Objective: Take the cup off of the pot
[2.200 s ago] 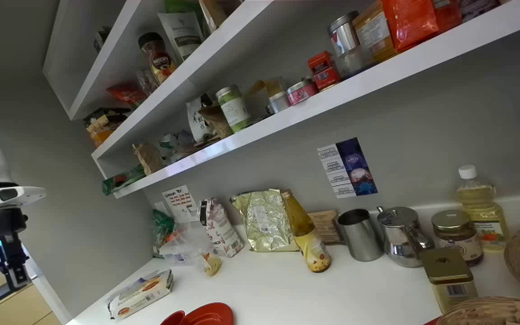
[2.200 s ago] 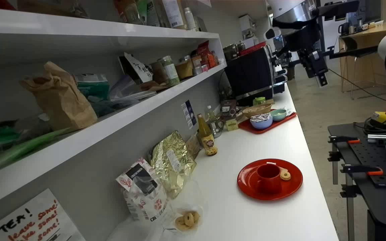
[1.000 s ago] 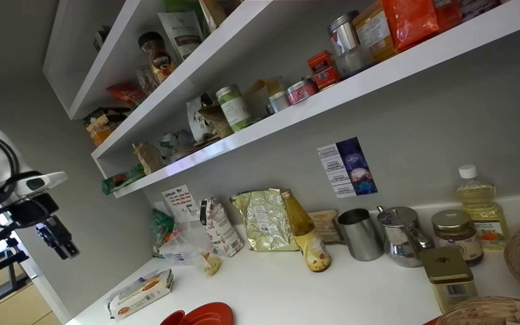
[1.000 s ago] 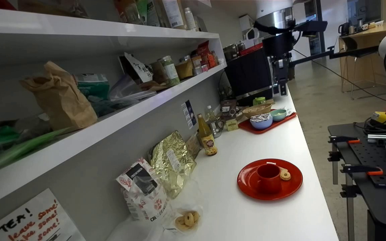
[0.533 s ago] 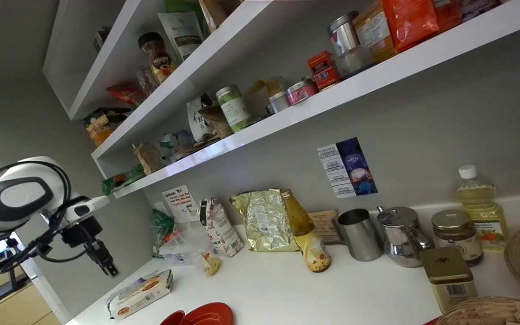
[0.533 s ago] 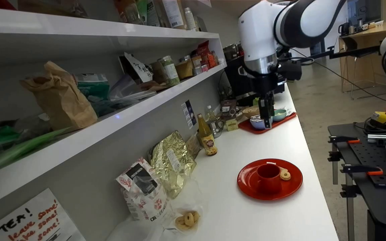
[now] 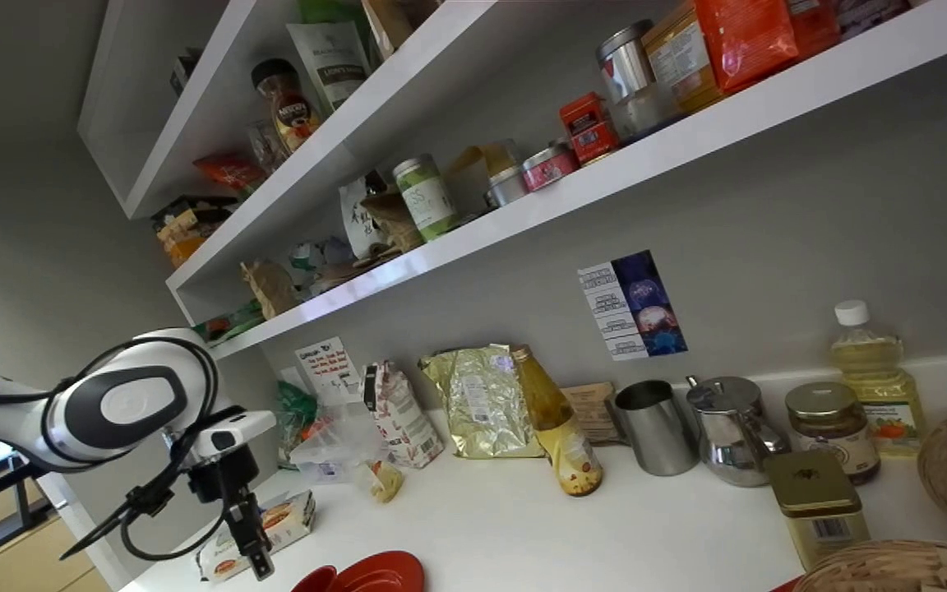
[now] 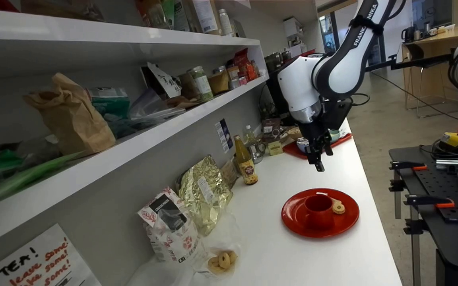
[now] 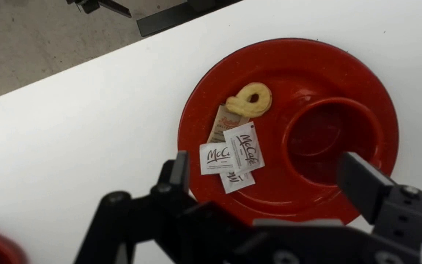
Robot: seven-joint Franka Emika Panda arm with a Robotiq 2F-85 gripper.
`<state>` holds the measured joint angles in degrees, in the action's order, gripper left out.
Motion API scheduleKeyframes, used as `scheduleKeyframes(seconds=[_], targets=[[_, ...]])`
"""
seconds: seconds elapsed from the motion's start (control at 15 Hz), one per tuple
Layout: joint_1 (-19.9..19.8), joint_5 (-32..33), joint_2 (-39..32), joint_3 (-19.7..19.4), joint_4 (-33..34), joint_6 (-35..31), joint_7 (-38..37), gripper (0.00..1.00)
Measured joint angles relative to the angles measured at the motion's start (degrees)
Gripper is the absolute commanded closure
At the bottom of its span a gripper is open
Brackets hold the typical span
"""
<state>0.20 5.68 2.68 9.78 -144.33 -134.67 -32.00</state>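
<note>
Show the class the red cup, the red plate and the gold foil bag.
Red cup (image 8: 319,218): in an exterior view, outer wall.
Red plate (image 9: 295,54): in the wrist view, bare rim.
Gold foil bag (image 8: 206,190): in an exterior view, front label.

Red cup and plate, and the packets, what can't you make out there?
Cup and plate: in an exterior view, lower parts cut off by the bottom edge.
Cup and plate: in the wrist view, partly hidden behind the claw.
Packets: in the wrist view, fine print too small.
</note>
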Motion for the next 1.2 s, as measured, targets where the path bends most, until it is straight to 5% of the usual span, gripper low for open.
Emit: scheduleKeyframes(seconds=[0.27, 1.2], targets=[[0.08, 0.00, -4.67, -3.21, 2.67, -3.08, -3.76, 0.00], [7.94, -0.01, -17.78, -5.16, 8.59, -4.20, -9.69, 0.00]])
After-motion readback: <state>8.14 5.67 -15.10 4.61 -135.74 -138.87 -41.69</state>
